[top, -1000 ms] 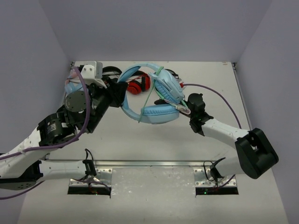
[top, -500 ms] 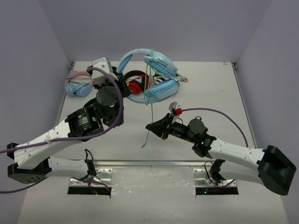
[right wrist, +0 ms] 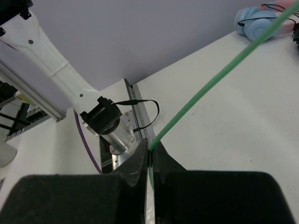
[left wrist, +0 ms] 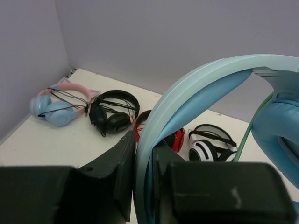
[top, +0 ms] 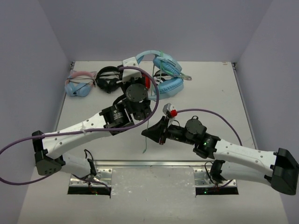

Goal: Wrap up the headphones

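The light sky-blue headphones (top: 169,86) hang above the back middle of the table. My left gripper (top: 140,59) is shut on their headband, which runs up between the jaws in the left wrist view (left wrist: 201,84); a padded ear cup (left wrist: 280,126) shows at the right. The thin mint-green cable (top: 145,144) runs from the ear cups toward the near edge. My right gripper (top: 144,134) is shut on this cable mid-table. In the right wrist view the cable (right wrist: 224,70) stretches straight away from the closed jaws (right wrist: 150,151).
At the back left lie the pale blue pair with pink cat ears (top: 79,84) and a black pair (top: 108,78). A red pair (left wrist: 175,137) and a white-and-black pair (left wrist: 210,147) lie under the lifted headphones. A metal rail (top: 149,163) runs along the near edge.
My left gripper has turned, carrying the headphones a little farther back. My right gripper left the ear cups, then moved left and nearer, shut on the cable.
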You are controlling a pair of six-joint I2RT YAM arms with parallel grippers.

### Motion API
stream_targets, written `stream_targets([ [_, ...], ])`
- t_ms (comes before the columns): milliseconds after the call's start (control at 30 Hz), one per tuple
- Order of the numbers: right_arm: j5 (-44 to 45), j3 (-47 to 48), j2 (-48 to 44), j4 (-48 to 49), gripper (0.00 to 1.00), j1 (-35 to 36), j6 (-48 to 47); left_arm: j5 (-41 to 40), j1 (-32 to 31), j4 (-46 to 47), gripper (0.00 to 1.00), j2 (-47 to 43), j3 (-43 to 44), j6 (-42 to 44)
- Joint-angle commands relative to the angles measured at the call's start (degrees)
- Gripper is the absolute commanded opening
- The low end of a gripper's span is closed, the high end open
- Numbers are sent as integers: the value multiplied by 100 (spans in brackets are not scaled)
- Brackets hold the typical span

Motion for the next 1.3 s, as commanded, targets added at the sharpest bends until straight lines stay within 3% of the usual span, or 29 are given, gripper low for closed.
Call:
stream_targets([
  [0,171,224,-238,-799,1,199,-220,-745,257,1175,0,136,177,220],
  [167,638,433,-933,-1800,1,200,-430,-341,749,431,0,294,-113,-251],
  [267,1112,916,-986,-3036,1,199,-799,1068,1162,-2908,0,505,395,-3125],
  [300,1218,1057,-951,-3311,1,199,-939,1249,1311,-3069,0,540,370,-3345],
  [333,1471,1328,-907,-3566,1,199,-1045,1320,1434,-2975,0,515,196,-3339],
  [367,1639,1461,-863,-3925,1,199,-1360,1382,1444,-2686,0,471,-58,-2791],
  [400,1754,1723,-767,-4094,1,199,-1511,1583,1436,-1953,0,392,-574,-2515],
  [633,2651,2850,6,-5317,1,182,-3065,2032,1436,-2368,0,392,-1606,-3391],
  [767,3351,3097,332,-5528,1,112,-3865,2952,1436,-1484,0,-151,-2684,-3095],
  [1000,4021,3194,701,-4800,2,-266,-4894,4272,1409,-486,0,-1005,-3874,-2425],
  [1267,4322,3518,1246,-4325,8,-521,-5432,4326,1383,-715,0,-1094,-4393,-2451],
])
